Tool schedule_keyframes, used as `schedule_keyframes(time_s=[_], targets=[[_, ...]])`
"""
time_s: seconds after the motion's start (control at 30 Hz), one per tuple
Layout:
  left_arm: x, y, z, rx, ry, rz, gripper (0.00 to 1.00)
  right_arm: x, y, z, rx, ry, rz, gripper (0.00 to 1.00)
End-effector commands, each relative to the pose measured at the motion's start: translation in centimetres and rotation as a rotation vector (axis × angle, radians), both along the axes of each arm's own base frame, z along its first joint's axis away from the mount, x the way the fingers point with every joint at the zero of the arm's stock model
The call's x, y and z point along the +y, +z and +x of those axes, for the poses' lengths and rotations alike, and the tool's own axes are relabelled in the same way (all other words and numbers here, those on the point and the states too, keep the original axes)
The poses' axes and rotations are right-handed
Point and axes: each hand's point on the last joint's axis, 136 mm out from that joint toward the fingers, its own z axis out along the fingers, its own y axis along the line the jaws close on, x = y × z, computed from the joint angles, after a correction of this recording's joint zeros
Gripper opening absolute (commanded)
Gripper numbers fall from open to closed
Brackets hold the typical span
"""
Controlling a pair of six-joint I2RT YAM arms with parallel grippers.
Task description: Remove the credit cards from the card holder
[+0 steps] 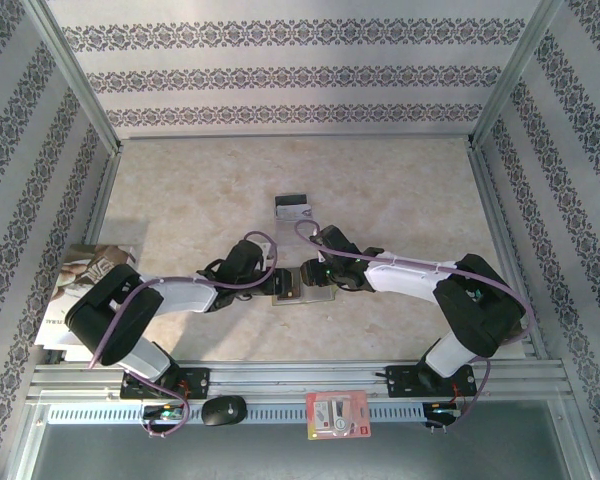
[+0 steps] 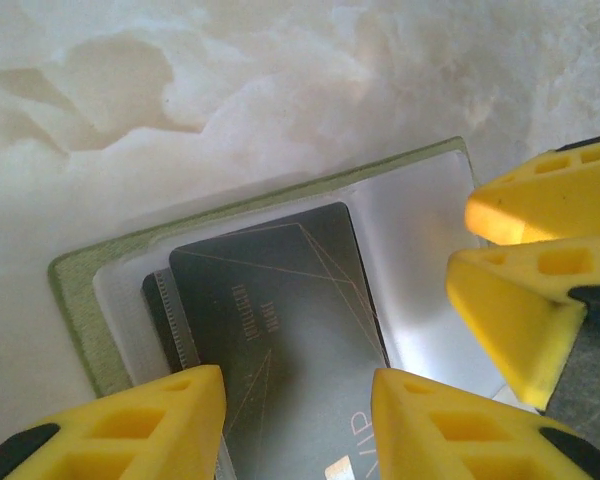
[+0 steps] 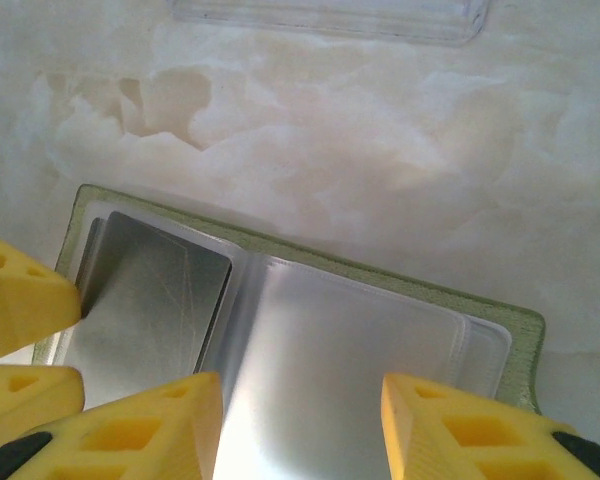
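Observation:
The olive-green card holder (image 1: 321, 295) lies open on the table between both arms. In the left wrist view its green edge (image 2: 75, 300) frames clear pockets, and a dark grey credit card (image 2: 270, 300) marked VIP sits in one. My left gripper (image 2: 298, 400) is open, its fingertips straddling that card. In the right wrist view the holder (image 3: 380, 270) shows a silver card (image 3: 145, 300) in the left pocket. My right gripper (image 3: 302, 410) is open over the bare clear pocket beside it. Another card (image 1: 293, 205) lies on the table farther back.
A red-and-white packet (image 1: 338, 414) and a black oval object (image 1: 223, 410) rest on the front rail. Printed paper (image 1: 80, 270) lies at the left wall. The right gripper's fingers (image 2: 540, 200) stand close to the left ones. A clear sleeve (image 3: 325, 15) lies beyond the holder.

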Motion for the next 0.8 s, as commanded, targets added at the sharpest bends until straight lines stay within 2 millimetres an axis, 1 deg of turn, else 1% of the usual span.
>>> schedule_keyframes(time_s=[0.0,0.13,0.2,0.33,0.4,0.47,0.53,0.6,0.63,0.7,0.77], targets=[[0.1,-1.9,-0.9,0.048,-0.03,0.073,0.43,0.0,0.4,-0.3,-0.008,0.004,0.011,0.46],[-0.1,-2.6,-1.1,0.075,-0.04,0.076,0.3,0.5,0.4,-0.6,0.003,0.021,0.037,0.45],[-0.2,-2.6,-1.1,0.077,-0.041,0.073,0.25,0.9,0.5,-0.7,0.005,0.034,0.06,0.42],[-0.3,-2.7,-1.3,0.083,-0.046,0.075,0.2,1.4,1.2,-0.7,0.009,0.029,0.141,0.3],[-0.2,-2.9,-1.4,0.09,-0.047,0.079,0.2,1.2,1.3,-0.5,0.035,0.009,0.169,0.29],[-0.2,-3.0,-1.4,0.092,-0.048,0.082,0.18,1.1,1.1,-0.5,0.087,-0.012,0.21,0.29],[-0.1,-3.0,-1.4,0.089,-0.047,0.086,0.17,1.0,0.7,-0.7,0.142,-0.035,0.246,0.27],[0.1,-3.0,-1.5,0.092,-0.044,0.091,0.16,0.9,0.5,-0.8,0.158,-0.044,0.251,0.26],[0.2,-3.0,-1.5,0.091,-0.042,0.095,0.17,1.0,0.5,-0.9,0.156,-0.039,0.249,0.27],[0.5,-2.9,-1.5,0.084,-0.035,0.109,0.25,0.8,0.5,-0.9,0.155,-0.041,0.24,0.3],[0.8,-2.2,-1.5,0.054,-0.037,0.116,0.34,0.7,0.7,-0.8,0.14,-0.04,0.235,0.33]])
